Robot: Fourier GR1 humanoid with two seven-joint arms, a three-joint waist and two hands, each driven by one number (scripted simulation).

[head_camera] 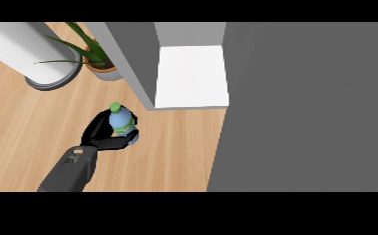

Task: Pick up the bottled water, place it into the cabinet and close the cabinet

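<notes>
Bottled water (120,120) in left hand (103,135), seemingly just outside open cabinet (190,76).

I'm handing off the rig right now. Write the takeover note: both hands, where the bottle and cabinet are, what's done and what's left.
Left hand: curled round the bottled water, low left of centre over the wooden floor.
Right hand: not in view.
Bottled water: upright in the left hand, green cap up, in front of the cabinet and to the left of its opening.
Cabinet: open, white shelf showing and bare; its grey door fills the right side of the view.
Done: bottle grasped.
Left: move it onto the shelf, release, close the door.
Nearby: potted plant and a white cylinder at upper left.
</notes>
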